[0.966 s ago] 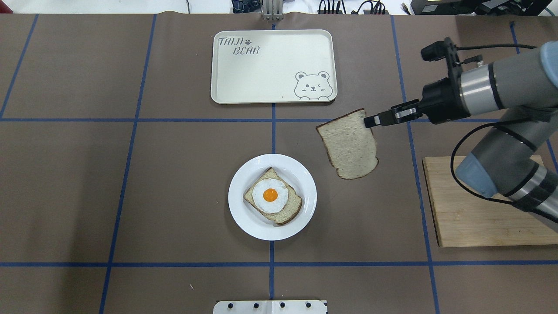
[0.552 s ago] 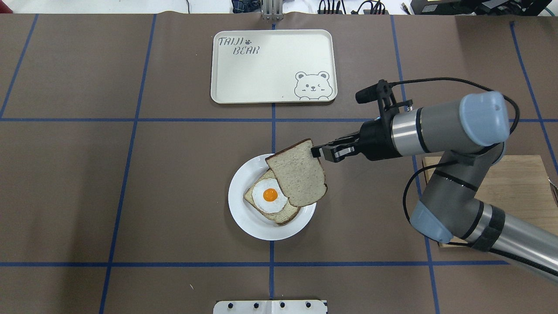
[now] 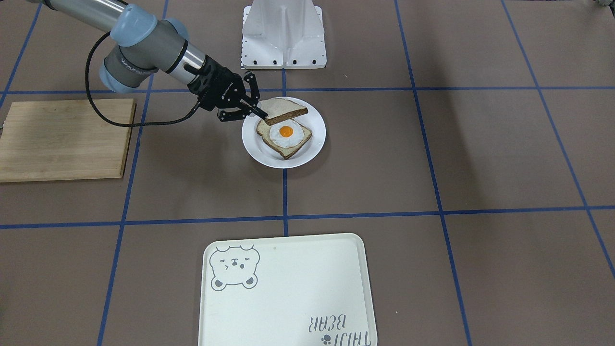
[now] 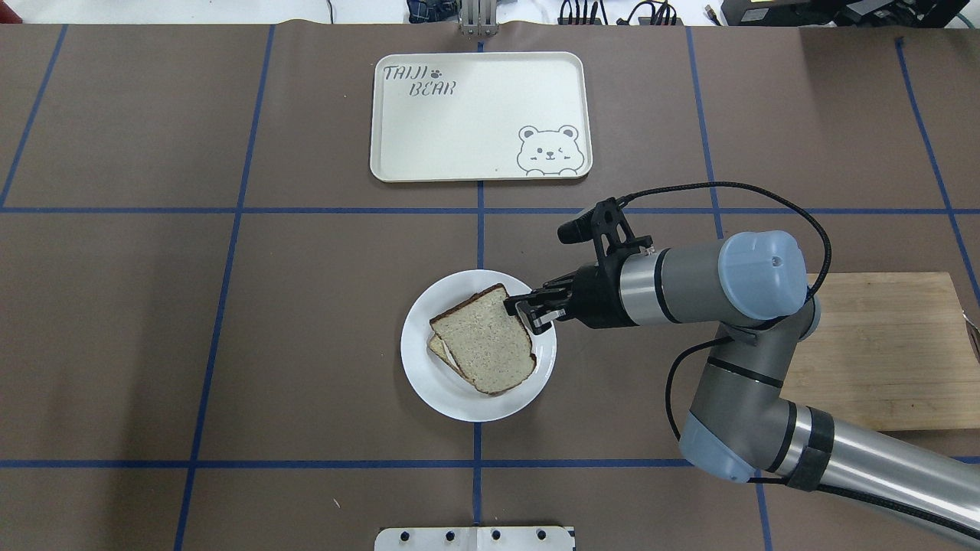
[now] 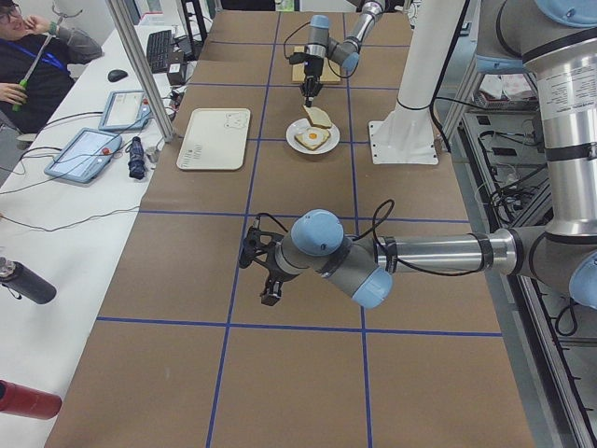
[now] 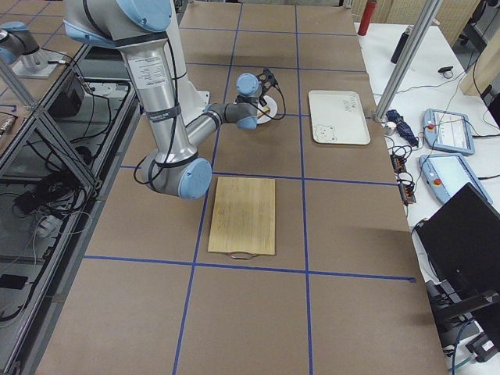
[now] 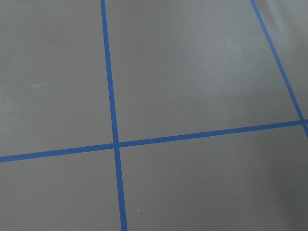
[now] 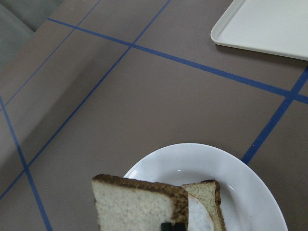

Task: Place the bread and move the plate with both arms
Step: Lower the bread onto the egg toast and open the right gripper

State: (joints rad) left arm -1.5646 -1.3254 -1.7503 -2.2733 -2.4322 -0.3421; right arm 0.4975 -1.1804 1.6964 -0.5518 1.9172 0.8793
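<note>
The bread [image 4: 482, 344] hangs tilted over the white plate [image 4: 436, 383] and covers most of the egg-topped slice [image 3: 286, 137] lying on it. My right gripper [image 4: 519, 310] reaches in from the plate's right and is shut on the bread's corner. In the front-facing view the bread [image 3: 283, 108] slopes over the egg, and I cannot tell whether they touch. The right wrist view shows the bread [image 8: 134, 204] over the plate [image 8: 240, 173]. My left gripper [image 5: 269, 285] shows only in the exterior left view, far from the plate; I cannot tell if it is open.
A cream bear tray [image 4: 478, 115] lies beyond the plate. A wooden board [image 4: 880, 344] lies to the right, partly under my right arm. A white mount [image 3: 283, 33] stands at the robot's edge of the table.
My right gripper has carried the bread left and down, from over the bare table to above the plate, where it now covers the egg slice.
</note>
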